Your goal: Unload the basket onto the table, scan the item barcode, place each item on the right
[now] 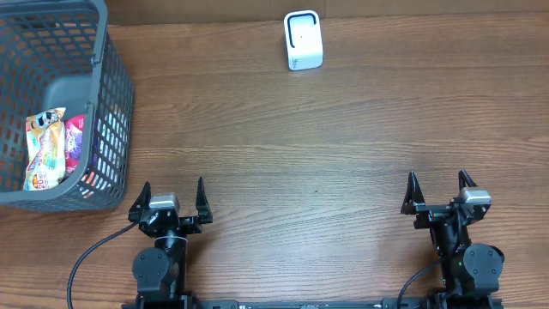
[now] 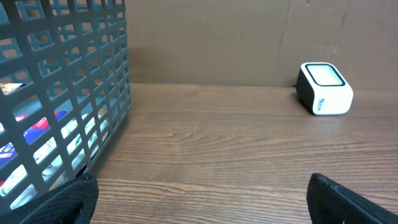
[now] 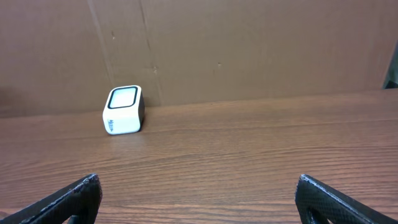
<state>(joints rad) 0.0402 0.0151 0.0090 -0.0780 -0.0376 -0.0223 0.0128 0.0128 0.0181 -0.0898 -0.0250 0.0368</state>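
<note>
Our left pincer (image 1: pixel 173 189) and right pincer (image 1: pixel 437 182) are spread wide, and we might snag the basket (image 1: pixel 120 112) wall grabbing a snack bag (image 1: pixel 47 146).

Cut off by the overhead view's left and top edges: the basket (image 1: pixel 120 94). Half hidden behind its mesh wall: a pink packet (image 1: pixel 75 137). Too small to read: print on the yellow packet (image 1: pixel 45 148), likewise the scanner (image 2: pixel 324 88) lettering. Cropped to dark fingertips at the wrist views' bottom edges: left hand (image 2: pixel 200 186), right hand (image 3: pixel 198 186).
</note>
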